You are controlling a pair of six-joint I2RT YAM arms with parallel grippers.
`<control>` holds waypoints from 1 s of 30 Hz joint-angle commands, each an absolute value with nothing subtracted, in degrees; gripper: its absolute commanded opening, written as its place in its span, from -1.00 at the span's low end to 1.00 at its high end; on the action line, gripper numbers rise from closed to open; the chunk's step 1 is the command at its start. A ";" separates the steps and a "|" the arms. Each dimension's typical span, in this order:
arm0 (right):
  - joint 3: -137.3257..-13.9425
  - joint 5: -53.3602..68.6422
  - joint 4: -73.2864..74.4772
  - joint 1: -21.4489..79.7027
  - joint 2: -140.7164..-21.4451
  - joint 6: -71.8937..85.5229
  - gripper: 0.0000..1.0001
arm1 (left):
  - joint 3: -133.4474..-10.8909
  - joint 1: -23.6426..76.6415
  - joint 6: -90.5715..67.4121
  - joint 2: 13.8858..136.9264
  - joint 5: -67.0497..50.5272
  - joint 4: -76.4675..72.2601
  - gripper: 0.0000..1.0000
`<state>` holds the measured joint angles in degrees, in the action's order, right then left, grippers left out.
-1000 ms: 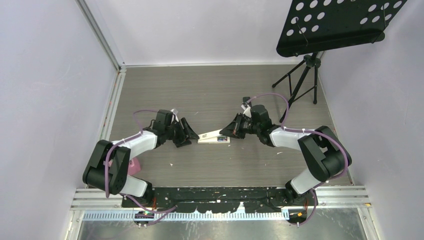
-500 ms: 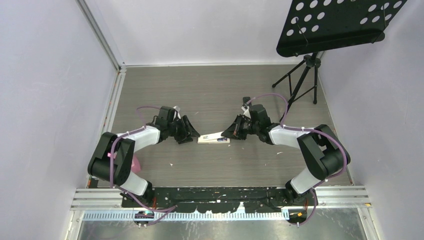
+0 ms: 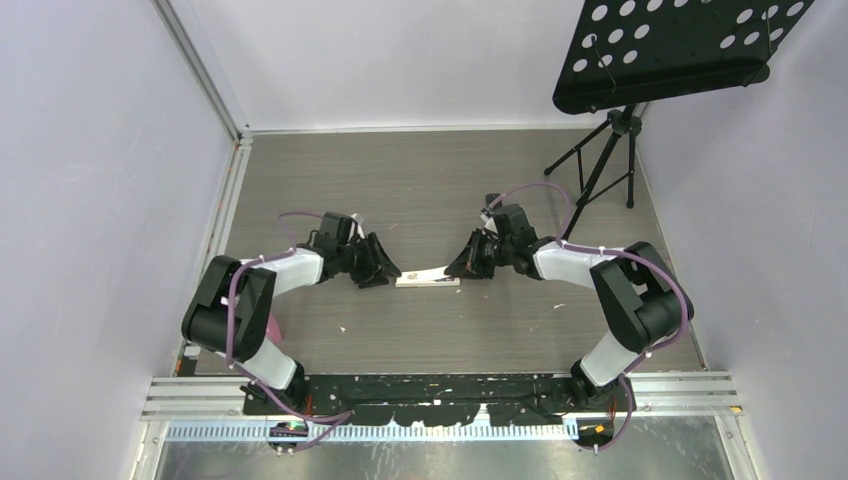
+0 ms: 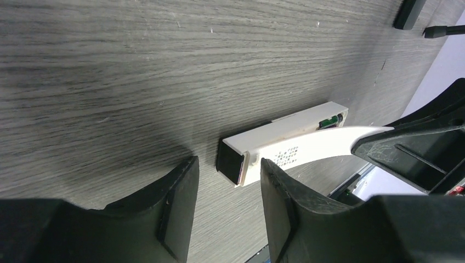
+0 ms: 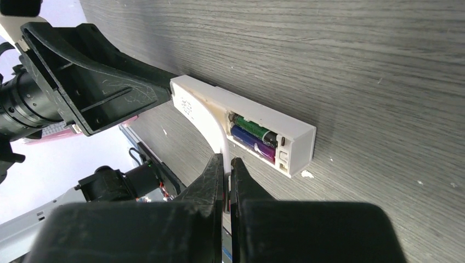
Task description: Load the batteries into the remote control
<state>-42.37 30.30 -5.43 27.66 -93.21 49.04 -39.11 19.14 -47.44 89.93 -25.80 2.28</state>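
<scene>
The white remote control (image 3: pixel 428 277) lies on its side on the grey table, its back compartment open. Inside it sit two batteries, a green one (image 5: pixel 253 129) and a purple-blue one (image 5: pixel 252 143); the green cell (image 4: pixel 329 121) also shows in the left wrist view. My right gripper (image 5: pixel 228 164) is shut on the thin white battery cover (image 5: pixel 211 126), which curves away from the remote (image 5: pixel 247 115) while its far end stays at the body. My left gripper (image 4: pixel 227 167) stands open just short of the remote's dark end (image 4: pixel 230 159), with nothing between the fingers.
A black tripod (image 3: pixel 600 165) with a perforated black tray (image 3: pixel 680 45) stands at the back right. A pink object (image 3: pixel 268 328) lies by the left arm's base. Small white crumbs (image 5: pixel 307 174) dot the table near the remote. Walls close the left, back and right.
My left gripper has moved right, closer to the remote's end, and its jaws have narrowed somewhat. The right gripper keeps hold of the cover and has dipped lower.
</scene>
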 commanded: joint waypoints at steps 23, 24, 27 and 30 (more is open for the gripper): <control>-42.46 21.51 6.18 27.69 -91.95 44.05 -0.99 | -36.66 23.50 -42.12 94.52 -20.31 4.09 -0.34; -42.38 21.34 6.30 27.69 -91.61 44.11 -0.99 | -36.72 23.61 -41.84 94.97 -19.24 5.17 -0.33; -42.42 20.60 7.26 27.69 -90.21 44.33 -0.91 | -36.84 23.64 -41.05 96.90 -16.41 8.15 -0.34; -42.35 20.65 7.73 27.56 -88.64 45.24 -0.52 | -36.14 23.64 -40.87 98.70 -15.90 8.26 -0.36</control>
<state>-43.59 26.15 1.19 27.81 -91.02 47.05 -39.68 22.83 -45.76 92.95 -26.13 -1.85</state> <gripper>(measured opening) 0.142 0.330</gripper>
